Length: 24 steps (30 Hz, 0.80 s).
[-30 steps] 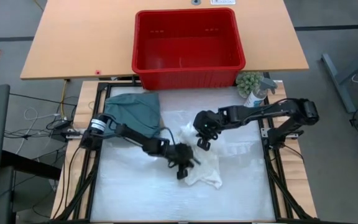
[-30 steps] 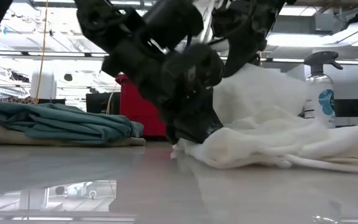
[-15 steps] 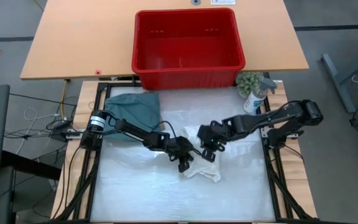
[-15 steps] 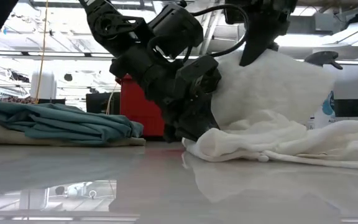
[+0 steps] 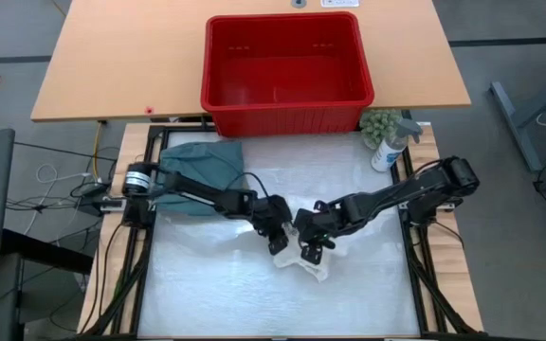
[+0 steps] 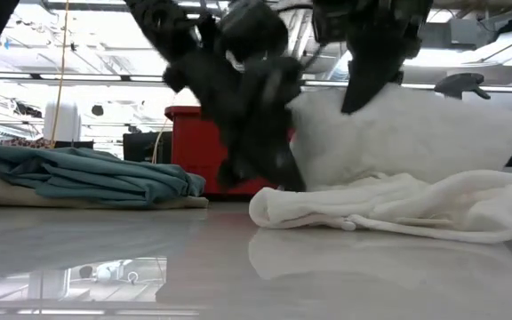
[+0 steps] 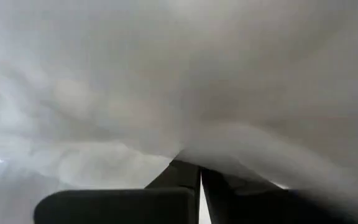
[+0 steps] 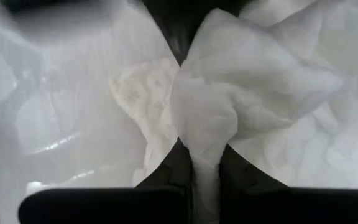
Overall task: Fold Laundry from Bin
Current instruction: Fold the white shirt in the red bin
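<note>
Both grippers pinching the white garment at mid-table.

Right gripper (image 8: 205, 168) clamped on a bunched fold of white garment (image 5: 311, 268); left gripper (image 5: 275, 239) pressed shut on its neighbouring edge. Soft, light, floppy cloth, likely to sag and slip: best taken at corners or hems. Teal garment (image 5: 200, 165) folded beside red bin (image 5: 287, 110), well apart.

Spray bottle (image 5: 388, 149) (beside plant (image 5: 379, 124)).

Three garments lie out: one white garment (image 5: 313, 267), one teal-green garment (image 5: 202, 163) and one beige garment beneath it. One red bin (image 5: 285, 68), one spray bottle (image 5: 390, 148), one small green plant (image 5: 379, 124). Two robot arms.
</note>
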{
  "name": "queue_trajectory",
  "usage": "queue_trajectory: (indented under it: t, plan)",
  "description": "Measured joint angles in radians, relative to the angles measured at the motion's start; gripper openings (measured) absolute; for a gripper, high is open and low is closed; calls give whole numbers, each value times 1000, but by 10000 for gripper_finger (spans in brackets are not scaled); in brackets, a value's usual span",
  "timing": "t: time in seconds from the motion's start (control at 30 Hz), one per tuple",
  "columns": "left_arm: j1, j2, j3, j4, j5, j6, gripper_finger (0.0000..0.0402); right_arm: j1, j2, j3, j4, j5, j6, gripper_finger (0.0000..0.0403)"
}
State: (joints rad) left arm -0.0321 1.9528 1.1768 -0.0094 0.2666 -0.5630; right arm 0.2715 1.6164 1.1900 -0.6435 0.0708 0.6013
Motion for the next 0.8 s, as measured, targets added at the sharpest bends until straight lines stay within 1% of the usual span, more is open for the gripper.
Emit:
queue_trajectory:
  t: [0.1,0.2,0.27,0.33,0.47,0.57,0.63,0.8]
  plan:
    - [14,-77,25,-108,24,-13,0,3,32,0,24,-1,-4,61]
    - [29,-132,42,-237,25,3,0,4,53,0,63,-16,-3,61]
    - [38,-172,54,-283,15,29,0,4,56,0,85,-22,-4,61]
    - [44,-222,57,-310,-17,51,0,9,59,-1,103,-22,-6,61]
    - [57,-276,57,-351,-147,83,0,19,59,-1,127,-52,-32,66]
    - [71,-295,57,-340,-215,83,0,34,58,-1,140,-72,-58,87]
    - [85,-296,57,-335,-223,89,0,39,58,-1,141,-77,-75,107]
    - [107,-285,57,-343,-229,108,0,63,58,-1,175,-134,-122,167]
